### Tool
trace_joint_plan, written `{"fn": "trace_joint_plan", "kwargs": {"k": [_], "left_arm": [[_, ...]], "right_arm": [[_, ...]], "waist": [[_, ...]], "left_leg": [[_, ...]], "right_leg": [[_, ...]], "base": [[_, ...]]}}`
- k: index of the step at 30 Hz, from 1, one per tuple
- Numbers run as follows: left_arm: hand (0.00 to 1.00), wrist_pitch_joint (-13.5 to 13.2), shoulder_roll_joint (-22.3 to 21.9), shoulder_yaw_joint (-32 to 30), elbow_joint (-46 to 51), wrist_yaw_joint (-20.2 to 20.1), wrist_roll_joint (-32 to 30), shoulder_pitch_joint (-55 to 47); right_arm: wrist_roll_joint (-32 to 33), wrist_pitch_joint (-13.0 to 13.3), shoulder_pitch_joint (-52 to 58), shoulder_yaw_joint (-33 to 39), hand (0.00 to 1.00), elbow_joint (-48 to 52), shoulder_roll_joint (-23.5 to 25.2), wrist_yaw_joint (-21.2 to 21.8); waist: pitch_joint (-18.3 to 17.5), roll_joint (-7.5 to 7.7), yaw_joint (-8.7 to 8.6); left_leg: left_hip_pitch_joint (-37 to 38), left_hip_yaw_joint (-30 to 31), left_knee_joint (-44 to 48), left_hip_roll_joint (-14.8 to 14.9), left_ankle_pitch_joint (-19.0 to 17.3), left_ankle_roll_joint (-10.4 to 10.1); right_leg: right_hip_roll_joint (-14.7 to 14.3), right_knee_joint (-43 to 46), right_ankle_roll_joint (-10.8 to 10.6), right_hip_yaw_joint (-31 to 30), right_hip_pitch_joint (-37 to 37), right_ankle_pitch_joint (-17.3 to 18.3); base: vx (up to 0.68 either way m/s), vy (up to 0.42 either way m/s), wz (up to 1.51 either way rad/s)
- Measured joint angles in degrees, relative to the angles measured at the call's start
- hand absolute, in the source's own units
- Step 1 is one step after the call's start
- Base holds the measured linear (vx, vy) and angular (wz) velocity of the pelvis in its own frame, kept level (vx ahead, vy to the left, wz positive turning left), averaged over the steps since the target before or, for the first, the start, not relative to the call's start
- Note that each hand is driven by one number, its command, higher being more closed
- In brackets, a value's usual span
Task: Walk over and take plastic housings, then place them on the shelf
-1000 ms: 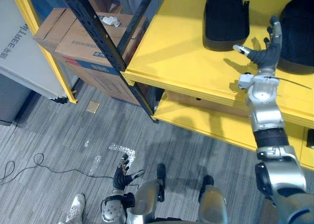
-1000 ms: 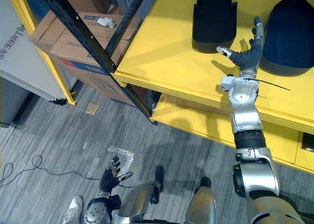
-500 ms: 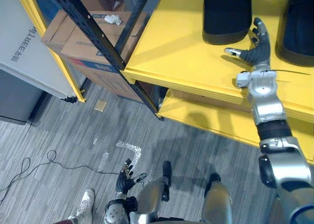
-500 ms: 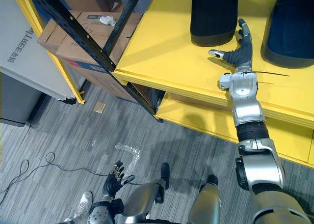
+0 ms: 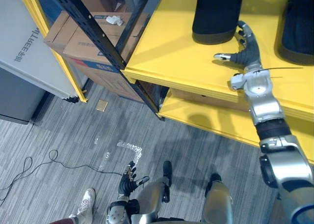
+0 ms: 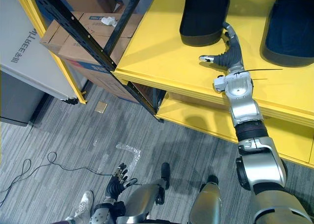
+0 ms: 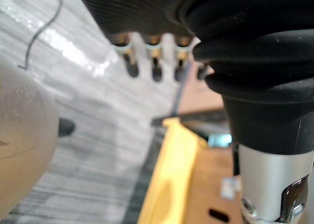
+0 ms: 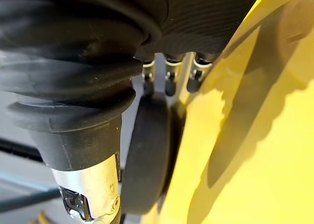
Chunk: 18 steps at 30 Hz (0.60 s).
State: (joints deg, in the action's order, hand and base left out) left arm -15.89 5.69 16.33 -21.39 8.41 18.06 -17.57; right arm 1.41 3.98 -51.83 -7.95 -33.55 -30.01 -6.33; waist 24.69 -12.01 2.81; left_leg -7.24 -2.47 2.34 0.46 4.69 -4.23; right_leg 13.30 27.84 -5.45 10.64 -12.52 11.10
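light: bright, even | shadows: soft on shelf | glare: floor streak

I am sliding the right hand leftward over the yellow shelf; its straight fingers are now pressing against the left black plastic housing and nudging it further left.

Warehouse storeroom: yellow steel shelving, cardboard boxes, grey plank floor

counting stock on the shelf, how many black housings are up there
2. One housing lies on the yellow shelf just beyond the right hand; a second housing lies to its right, cut off by the view's edge. More may lie out of view.
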Motion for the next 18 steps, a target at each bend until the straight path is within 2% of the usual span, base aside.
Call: {"fn": "trace_joint_plan", "kwargs": {"k": [6,18], "left_arm": [[0.0,1.5,0.0,0.0,0.7,0.1,0.0,0.0],[0.0,1.6,0.0,0.0,0.8,0.1,0.0,0.0]], "right_arm": [[-0.1,-0.1,1.4,-1.4,0.0,4.4,2.9,1.5],[-0.7,-0.5,2.0,-3.0,0.0,6.0,3.7,1.4]], "waist": [[0.0,0.0,0.36],[0.1,0.14,1.07]], "left_leg": [[0.3,0.1,0.0,0.1,0.0,0.0],[0.3,0.1,-0.1,0.2,0.0,0.0]], "right_leg": [[-0.1,-0.3,0.0,0.2,0.6,0.0],[-0.2,-0.6,-0.1,0.3,0.7,-0.1]], "base": [[0.0,0.0,0.0],[0.0,0.0,0.0]]}}
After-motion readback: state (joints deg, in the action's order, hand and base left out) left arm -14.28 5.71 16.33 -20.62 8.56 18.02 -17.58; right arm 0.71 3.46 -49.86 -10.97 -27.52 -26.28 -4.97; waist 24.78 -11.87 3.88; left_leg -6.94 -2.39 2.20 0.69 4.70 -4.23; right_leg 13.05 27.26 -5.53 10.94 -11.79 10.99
